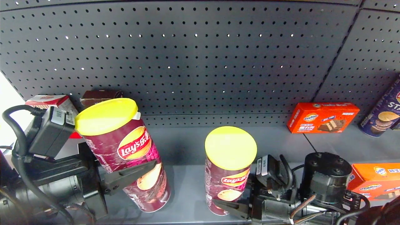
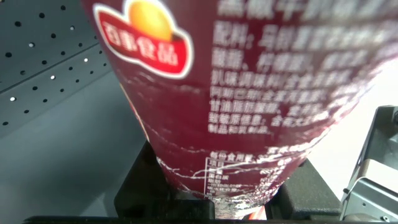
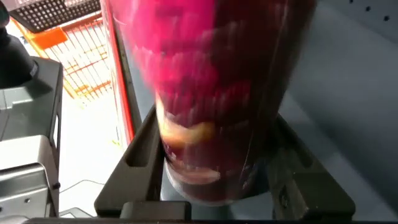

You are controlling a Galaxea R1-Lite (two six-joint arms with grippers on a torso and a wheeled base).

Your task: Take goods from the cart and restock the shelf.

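Head view, items by size. The perforated back panel (image 1: pixel 200 62) stands beyond both my grippers, and the grey shelf (image 1: pixel 187 147) lies beneath them. My left gripper (image 1: pixel 147 175) is clamped across the lower body of the tilted chip can (image 1: pixel 122 147), whose yellow lid leans away from my right fingers (image 1: pixel 231 207). I cannot tell whether its base touches the shelf. My right gripper (image 1: pixel 223 203) is closed around the foot of the upright chip can (image 1: pixel 229 168), low at the shelf and well apart from the tilted one. Beyond my right fingers an orange box (image 1: pixel 323 117) rests against the panel, with a blue can (image 1: pixel 382 115) just beside it. Behind my left fingers (image 1: pixel 131 176) sit a red-and-white box (image 1: pixel 50 101) and a brown box (image 1: pixel 98 95).
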